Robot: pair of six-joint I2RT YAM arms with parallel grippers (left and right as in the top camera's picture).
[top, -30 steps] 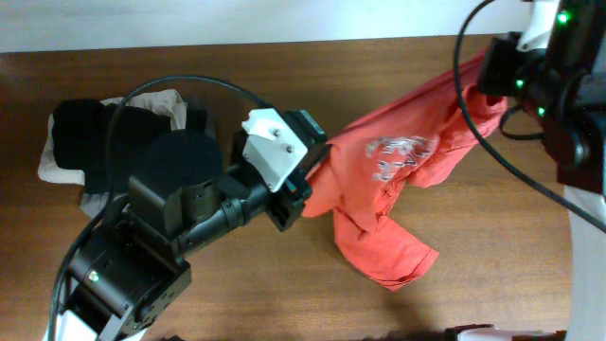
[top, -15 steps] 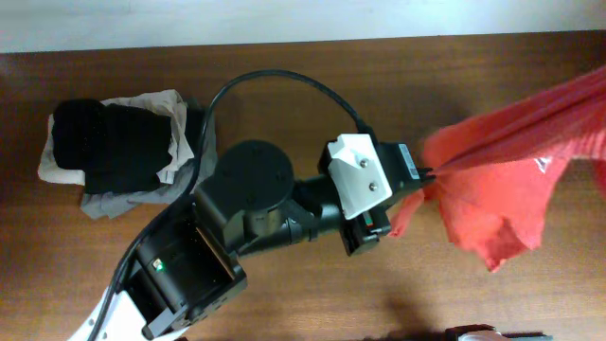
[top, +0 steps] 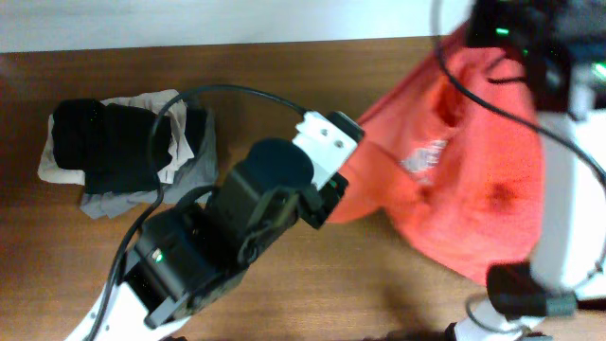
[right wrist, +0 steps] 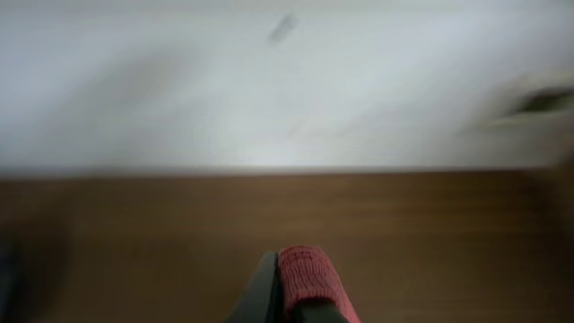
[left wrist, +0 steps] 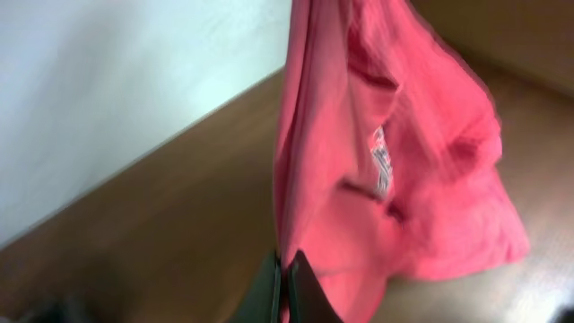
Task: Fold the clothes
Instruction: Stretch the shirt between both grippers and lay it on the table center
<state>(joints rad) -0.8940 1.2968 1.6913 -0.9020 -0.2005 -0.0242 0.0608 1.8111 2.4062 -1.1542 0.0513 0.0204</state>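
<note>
Spread-out step: left gripper (left wrist: 285,274) and right gripper (right wrist: 283,276) both clamped shut on red T-shirt (top: 445,180), held up right of folded pile (top: 118,147); next probably needs lowering it flat beside that pile.

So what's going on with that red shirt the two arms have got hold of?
The T-shirt is red-orange and looks like soft cotton, with white lettering partly hidden in creases. It is unfolded and rumpled, held up between the two arms over the wooden table. The left jaws are shut on one edge, and the right jaws pinch a small bunch of fabric. Whether its lower hem touches the table cannot be told.
</note>
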